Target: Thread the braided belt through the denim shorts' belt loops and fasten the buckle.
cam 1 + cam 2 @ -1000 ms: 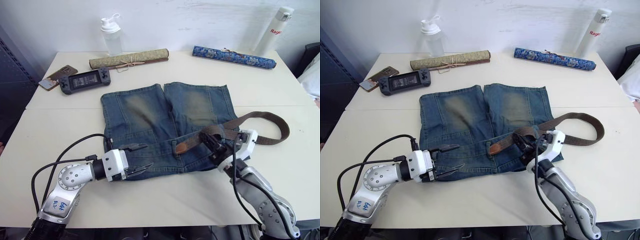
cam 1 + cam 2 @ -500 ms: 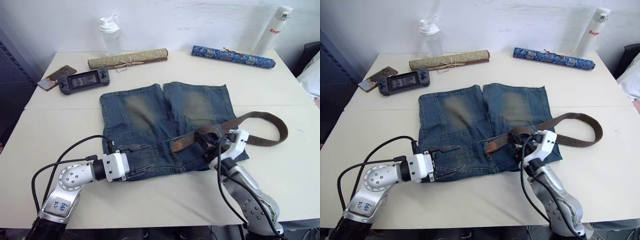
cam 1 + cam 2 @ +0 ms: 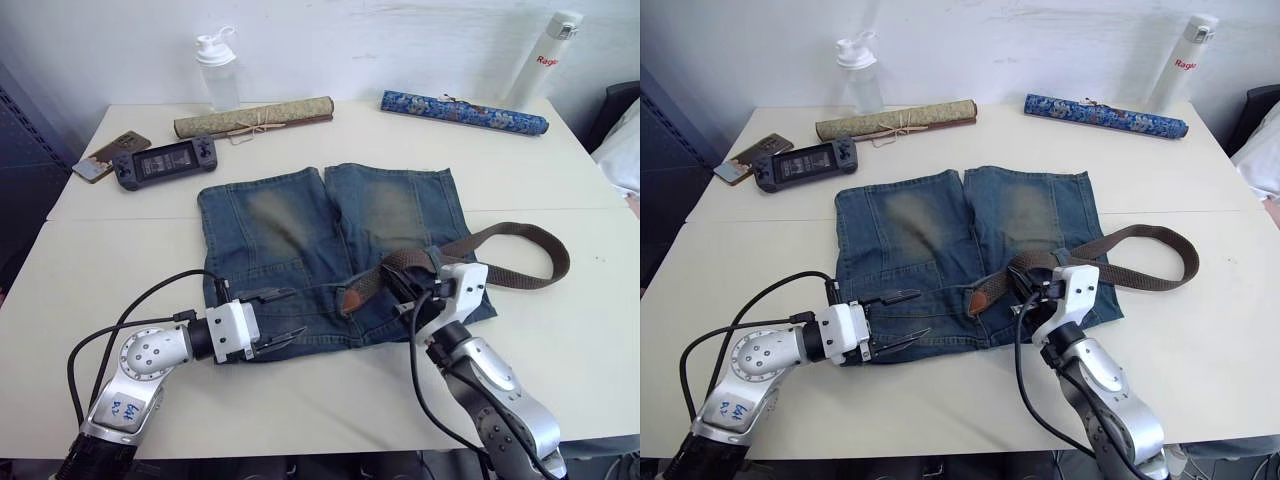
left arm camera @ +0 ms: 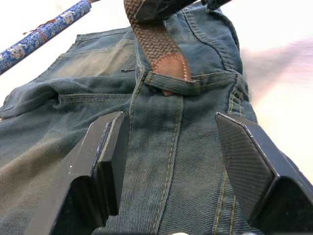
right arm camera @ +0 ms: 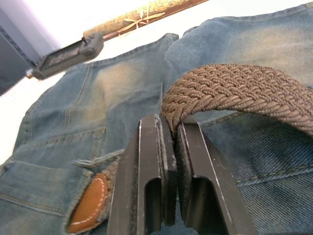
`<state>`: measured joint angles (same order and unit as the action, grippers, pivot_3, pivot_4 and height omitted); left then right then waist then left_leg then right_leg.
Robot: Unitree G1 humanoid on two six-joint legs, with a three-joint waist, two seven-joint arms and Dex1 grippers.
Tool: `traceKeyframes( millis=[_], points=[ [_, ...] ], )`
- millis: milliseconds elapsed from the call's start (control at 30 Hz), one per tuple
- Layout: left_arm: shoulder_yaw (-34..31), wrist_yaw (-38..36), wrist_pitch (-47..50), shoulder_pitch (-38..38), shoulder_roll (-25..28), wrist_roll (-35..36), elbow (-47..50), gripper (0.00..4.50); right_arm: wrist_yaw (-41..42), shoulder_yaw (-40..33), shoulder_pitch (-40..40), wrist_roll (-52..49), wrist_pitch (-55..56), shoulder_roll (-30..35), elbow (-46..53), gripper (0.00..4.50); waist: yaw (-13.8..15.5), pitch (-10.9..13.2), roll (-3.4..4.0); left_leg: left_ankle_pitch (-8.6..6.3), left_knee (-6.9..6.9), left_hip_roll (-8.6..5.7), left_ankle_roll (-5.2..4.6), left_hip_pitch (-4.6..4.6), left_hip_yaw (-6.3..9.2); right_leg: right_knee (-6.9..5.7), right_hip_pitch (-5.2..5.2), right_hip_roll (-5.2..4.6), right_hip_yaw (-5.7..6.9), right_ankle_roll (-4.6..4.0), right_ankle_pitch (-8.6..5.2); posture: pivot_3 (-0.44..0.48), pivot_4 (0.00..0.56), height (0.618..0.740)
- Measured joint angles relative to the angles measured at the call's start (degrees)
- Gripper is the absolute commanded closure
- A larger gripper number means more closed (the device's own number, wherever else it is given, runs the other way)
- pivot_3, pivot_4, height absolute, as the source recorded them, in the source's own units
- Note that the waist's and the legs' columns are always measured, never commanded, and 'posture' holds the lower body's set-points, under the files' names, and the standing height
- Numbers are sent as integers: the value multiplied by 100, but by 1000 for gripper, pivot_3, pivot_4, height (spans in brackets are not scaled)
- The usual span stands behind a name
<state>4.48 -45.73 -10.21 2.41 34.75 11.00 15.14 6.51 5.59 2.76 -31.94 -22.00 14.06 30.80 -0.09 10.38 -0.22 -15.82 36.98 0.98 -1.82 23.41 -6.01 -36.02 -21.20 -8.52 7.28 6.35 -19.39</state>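
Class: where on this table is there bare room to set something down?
Free: the table strip between the game console and the denim shorts; also right of the braided belt loop. Crowded: the far edge, with bottles and rolls, and the waistband, where both end effectors work.

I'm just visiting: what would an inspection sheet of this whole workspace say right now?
Surface: white table, two tops pushed together.
Job's things: denim shorts lie flat; braided belt, tan tip poking into a belt loop.
Clutter: clear bottle, tan roll, blue patterned roll, white flask, game console, phone.
Grippers: left gripper open over the waistband; right gripper shut on the belt.
Cables: black cable looping off the left arm.
Surroundings: white wall.
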Motion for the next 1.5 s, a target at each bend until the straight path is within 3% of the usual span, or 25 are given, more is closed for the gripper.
traceKeyframes(
  millis=[300,967,1233,1500],
  points=[
    [0,0,176,69,-3,1,38,1418,-60,-13,-141,959,737,-499,-400,4500,-5,0,0,-1,1,2,3,0,-10,-6,-9,4,1,0,0,0,150,717],
    [-139,0,408,82,-3,10,185,1418,57,630,87,2853,1909,-595,-697,4500,-9,0,0,0,2,2,5,0,-21,-16,-18,6,-7,0,0,0,150,717],
    [-135,-2,116,186,53,-279,188,1418,301,488,39,1903,747,-959,-830,4500,-11,0,0,-1,2,3,4,-1,-21,-19,-18,6,-9,0,0,0,150,717],
    [132,484,-2054,614,179,-1981,-707,1418,21,-692,-462,-687,-1767,-1382,-581,4500,-14,-3,-2,-3,0,7,1,-3,-23,-44,-21,4,-30,-1,0,0,150,717]
  ],
)
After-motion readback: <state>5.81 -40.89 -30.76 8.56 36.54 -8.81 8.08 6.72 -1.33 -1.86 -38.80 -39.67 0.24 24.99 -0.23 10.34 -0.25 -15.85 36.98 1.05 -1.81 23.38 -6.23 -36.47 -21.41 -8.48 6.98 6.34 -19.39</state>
